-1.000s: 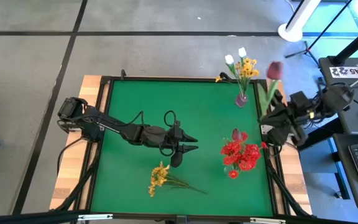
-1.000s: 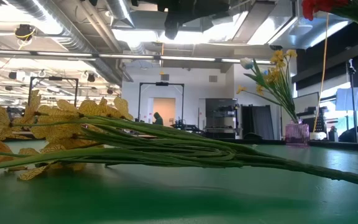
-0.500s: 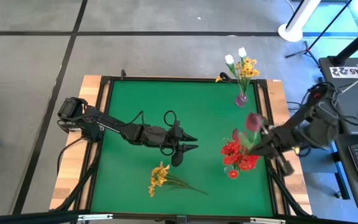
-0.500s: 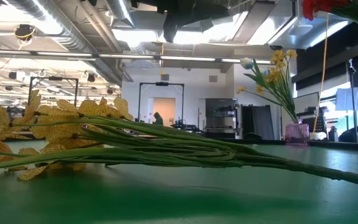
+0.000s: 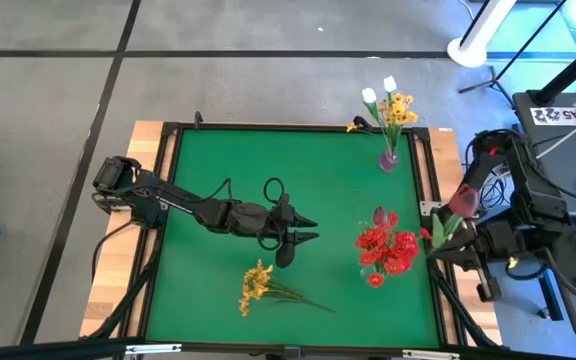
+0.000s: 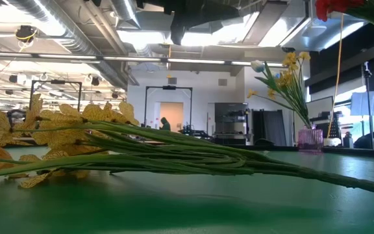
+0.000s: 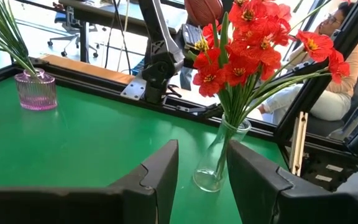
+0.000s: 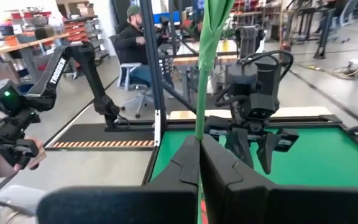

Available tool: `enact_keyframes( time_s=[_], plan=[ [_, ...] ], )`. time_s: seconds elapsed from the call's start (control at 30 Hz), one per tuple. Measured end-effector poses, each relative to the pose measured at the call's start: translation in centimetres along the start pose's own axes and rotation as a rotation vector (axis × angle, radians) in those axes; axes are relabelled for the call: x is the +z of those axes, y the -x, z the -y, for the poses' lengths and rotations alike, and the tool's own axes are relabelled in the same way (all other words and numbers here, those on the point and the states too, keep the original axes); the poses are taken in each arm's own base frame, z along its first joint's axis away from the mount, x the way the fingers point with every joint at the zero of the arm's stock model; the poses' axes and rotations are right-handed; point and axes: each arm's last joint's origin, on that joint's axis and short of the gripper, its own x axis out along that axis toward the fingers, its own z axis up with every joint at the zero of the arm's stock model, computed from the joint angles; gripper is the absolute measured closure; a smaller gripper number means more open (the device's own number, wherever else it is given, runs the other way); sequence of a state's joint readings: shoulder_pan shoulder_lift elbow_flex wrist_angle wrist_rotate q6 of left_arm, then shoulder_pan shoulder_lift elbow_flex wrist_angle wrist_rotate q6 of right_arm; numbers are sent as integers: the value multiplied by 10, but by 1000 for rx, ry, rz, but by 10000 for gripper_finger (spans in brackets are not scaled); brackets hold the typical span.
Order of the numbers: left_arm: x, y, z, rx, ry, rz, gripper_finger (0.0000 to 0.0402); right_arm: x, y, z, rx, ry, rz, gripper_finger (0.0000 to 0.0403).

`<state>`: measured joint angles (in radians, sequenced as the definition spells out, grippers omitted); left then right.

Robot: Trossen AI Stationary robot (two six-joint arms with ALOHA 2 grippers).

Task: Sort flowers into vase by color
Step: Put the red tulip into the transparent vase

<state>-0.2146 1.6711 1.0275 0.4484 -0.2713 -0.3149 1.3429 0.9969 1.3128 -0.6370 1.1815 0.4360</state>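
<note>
The dark pink bud [image 5: 463, 200], pinched by its green stem in the fully closed right tool [image 8: 199, 163], had swung back off the counter [image 5: 268, 160], past the red flowers' vase [image 7: 218, 163] on its outer side (so not yet delivered, I judged). The left tool [image 5: 303, 229], half open and empty, waited mid-counter. Yellow sprays [image 5: 256, 284] lay near it. A seated person [image 8: 132, 37] showed in the workshop beyond.
</note>
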Motion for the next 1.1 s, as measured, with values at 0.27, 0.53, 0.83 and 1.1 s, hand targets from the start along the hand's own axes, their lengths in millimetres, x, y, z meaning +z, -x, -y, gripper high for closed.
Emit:
enact_keyframes(
  time_s=[0.27,0.53,0.83,1.1],
  plan=[
    [0,0,0,1,18,-3,271,0,9,-16,69,-4,19,403],
    [-1,0,0,3,18,-6,271,-35,-13,-39,-33,67,-64,403],
    [-1,0,1,1,16,-10,271,-83,-37,-62,-210,41,-87,403],
    [-3,2,5,-12,10,-14,271,-111,-54,-79,-300,131,-28,403]
  ],
)
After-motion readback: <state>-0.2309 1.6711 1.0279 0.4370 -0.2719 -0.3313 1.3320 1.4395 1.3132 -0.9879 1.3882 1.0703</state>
